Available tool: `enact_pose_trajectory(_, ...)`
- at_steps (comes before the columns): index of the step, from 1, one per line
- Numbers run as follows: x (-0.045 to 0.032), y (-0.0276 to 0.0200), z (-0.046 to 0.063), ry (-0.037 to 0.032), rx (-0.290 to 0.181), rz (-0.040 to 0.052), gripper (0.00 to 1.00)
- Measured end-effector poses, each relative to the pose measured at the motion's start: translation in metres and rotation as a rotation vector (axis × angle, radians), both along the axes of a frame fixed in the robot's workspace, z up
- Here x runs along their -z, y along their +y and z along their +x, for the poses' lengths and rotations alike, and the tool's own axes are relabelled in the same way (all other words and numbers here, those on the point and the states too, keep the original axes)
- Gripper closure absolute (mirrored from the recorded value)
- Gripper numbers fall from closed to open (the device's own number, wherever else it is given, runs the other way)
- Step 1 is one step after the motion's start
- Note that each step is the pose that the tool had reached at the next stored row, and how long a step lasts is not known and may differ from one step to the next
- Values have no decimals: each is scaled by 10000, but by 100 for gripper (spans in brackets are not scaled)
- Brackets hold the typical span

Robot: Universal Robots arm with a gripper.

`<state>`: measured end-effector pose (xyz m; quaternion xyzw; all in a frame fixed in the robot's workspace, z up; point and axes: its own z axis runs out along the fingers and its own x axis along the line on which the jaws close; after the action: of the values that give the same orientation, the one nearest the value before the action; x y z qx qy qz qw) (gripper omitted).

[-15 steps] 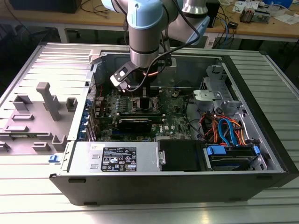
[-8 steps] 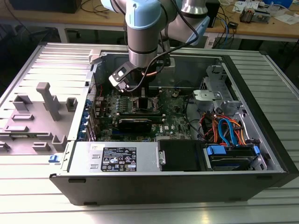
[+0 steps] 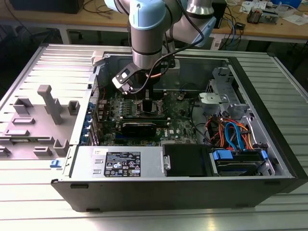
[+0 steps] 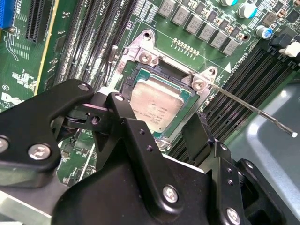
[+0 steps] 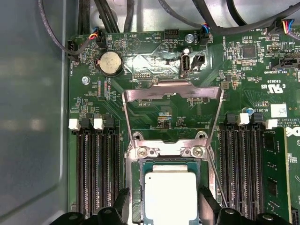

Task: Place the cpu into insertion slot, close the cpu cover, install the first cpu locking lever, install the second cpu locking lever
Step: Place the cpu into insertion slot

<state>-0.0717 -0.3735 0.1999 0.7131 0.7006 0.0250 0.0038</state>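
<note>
Your gripper (image 5: 164, 208) stood released and held nothing, its fingers (image 5: 208, 208) spread to either side of the cpu (image 4: 154, 105). The cpu lay flat in the insertion slot (image 4: 152, 74) on the green motherboard (image 5: 154, 119). The cpu cover (image 5: 171, 91) was swung up, clear of the slot.

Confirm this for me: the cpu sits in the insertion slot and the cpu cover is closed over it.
Not quite. The cpu does sit in the insertion slot, but the cpu cover is open, tipped back clear of it; the first wrist view shows this.
</note>
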Motion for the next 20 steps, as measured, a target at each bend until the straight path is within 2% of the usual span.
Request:
enact_pose_trajectory(9, 16, 2, 35, 15, -1, -4, 31)
enact_pose_trajectory(11, 15, 4, 46, 16, 0, -30, 31)
enact_pose_trajectory(16, 15, 20, 64, 18, -1, -164, 31)
enact_pose_trajectory(20, 15, 23, 69, 19, 1, -180, 31)
